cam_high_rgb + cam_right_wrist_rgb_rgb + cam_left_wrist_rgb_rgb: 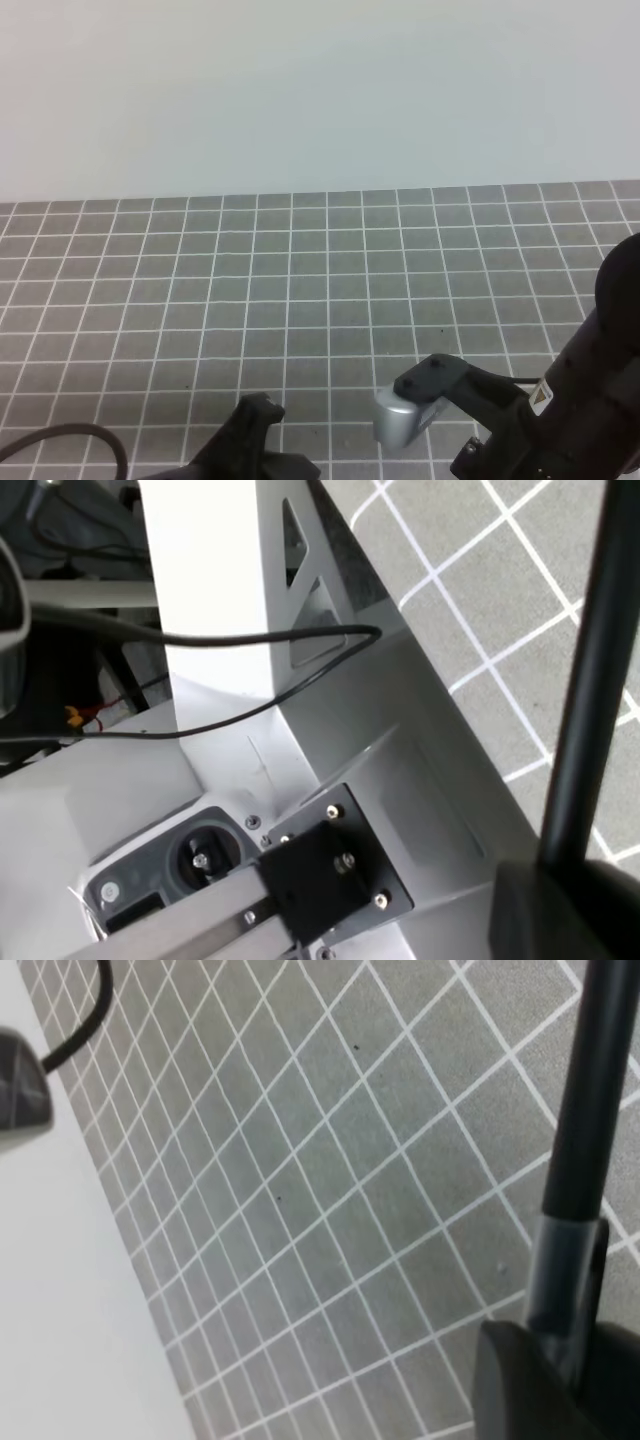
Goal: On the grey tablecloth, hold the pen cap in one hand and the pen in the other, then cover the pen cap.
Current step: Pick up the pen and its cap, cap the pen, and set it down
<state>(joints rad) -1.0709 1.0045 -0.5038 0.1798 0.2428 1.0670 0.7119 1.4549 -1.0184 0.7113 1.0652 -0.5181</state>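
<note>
The grey tablecloth [300,280] with its white grid fills the high view and the left wrist view [330,1210]. In the left wrist view my left gripper [562,1365] at the bottom right is shut on the translucent dark pen cap [560,1270]. The slim black pen [590,1090] runs out of the cap's top end and off the upper edge. In the right wrist view my right gripper [572,885] is shut on the pen [590,680], which rises past the top edge. In the high view only the arms show at the bottom edge, and both grippers, the pen and the cap are out of view there.
The left arm [250,445] and the right arm with a silver camera housing [400,415] sit at the high view's bottom edge. The right wrist view shows the white table frame [220,590], a black cable [270,640] and the tablecloth's edge [400,600].
</note>
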